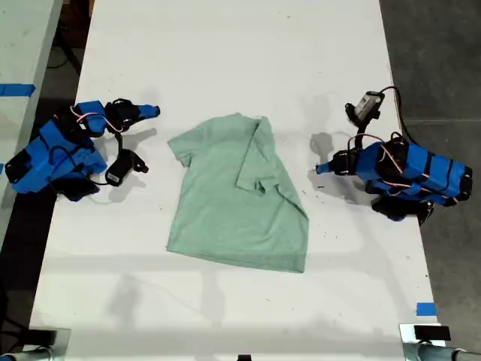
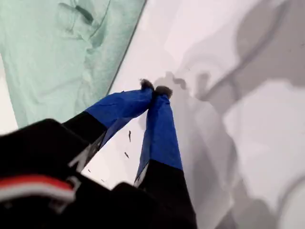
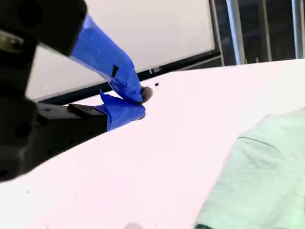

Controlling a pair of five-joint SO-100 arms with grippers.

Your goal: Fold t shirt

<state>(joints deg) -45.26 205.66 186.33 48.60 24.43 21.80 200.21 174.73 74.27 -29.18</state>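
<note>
The pale mint-green t shirt lies flat in the middle of the white table, neck toward the far edge. Its sleeve on the exterior view's right is folded in over the body. My first gripper is shut on nothing, just off the shirt's edge on the exterior view's right; the first wrist view shows its blue fingertips meeting over bare table beside the t shirt. On the exterior view's left, my second gripper is shut and empty, its tips together, apart from the t shirt.
A blue tape mark sits near the table's front corner on the exterior view's right. Another table with blue tape stands beyond the exterior view's left edge. Dark floor borders both sides. Cables loop over both arm bases.
</note>
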